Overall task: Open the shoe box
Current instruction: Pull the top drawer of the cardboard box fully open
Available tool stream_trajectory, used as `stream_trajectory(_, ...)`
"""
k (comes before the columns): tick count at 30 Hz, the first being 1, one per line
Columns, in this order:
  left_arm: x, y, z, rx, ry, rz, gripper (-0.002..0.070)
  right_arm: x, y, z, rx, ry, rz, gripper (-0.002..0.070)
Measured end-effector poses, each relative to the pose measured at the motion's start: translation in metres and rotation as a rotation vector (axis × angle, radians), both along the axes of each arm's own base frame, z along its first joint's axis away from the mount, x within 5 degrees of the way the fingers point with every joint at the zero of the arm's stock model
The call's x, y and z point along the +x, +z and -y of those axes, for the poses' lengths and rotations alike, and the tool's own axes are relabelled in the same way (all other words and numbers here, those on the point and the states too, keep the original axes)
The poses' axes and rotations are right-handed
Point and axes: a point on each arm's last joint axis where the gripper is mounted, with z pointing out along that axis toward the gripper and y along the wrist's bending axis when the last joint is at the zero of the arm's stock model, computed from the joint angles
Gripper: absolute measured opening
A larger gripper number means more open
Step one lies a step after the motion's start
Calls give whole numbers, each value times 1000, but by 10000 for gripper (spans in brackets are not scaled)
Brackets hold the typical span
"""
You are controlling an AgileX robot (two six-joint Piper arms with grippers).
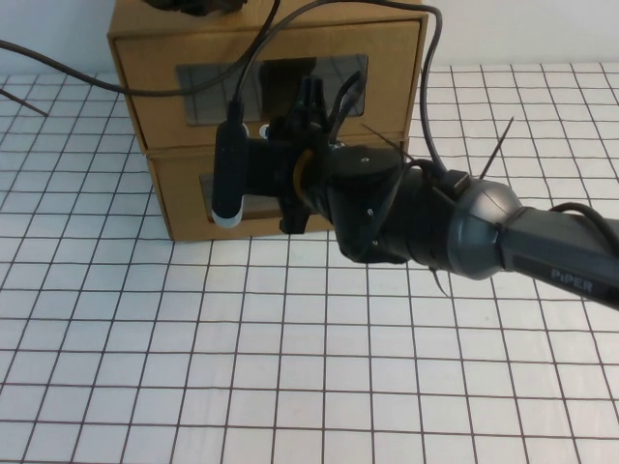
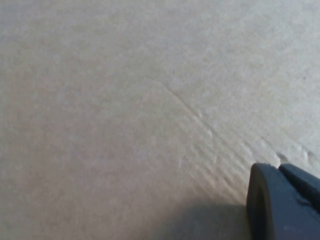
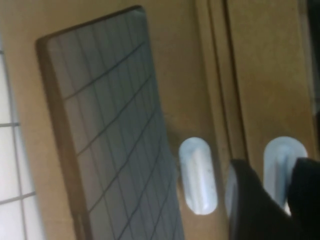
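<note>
Right gripper (image 3: 274, 167) parted, straddling a white pull tab (image 3: 282, 150) on the shoe box (image 1: 193, 58) front directly ahead. Left gripper (image 2: 282, 200) close against a cardboard surface (image 2: 125, 100); its grip state cannot be told.

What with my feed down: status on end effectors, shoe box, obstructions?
Right end effector open at white pull tab. Left end effector against plain cardboard. Shoe box drawers shut. No obstruction seen.

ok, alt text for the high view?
The right gripper, on an arm reaching in from the right, is at the front of two stacked cardboard shoe boxes with dark windows, both shut, on a gridded white table. The left gripper shows only as a dark edge on top of the upper box.
</note>
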Motion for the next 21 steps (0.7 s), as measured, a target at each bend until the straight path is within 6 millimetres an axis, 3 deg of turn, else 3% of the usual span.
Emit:
stream_trajectory(10, 0, 0, 0, 1, -1, 1, -2, 4, -3, -1, -5, -11, 47, 17)
stream_trajectory(18, 0, 0, 0, -2, -1, -8, -2, 2, -2, 1, 20, -39, 12, 10)
stream_trajectory(21, -2, 0, 1, -12, 3, -20, -2, -7, -1, 4, 32, -42, -14, 9)
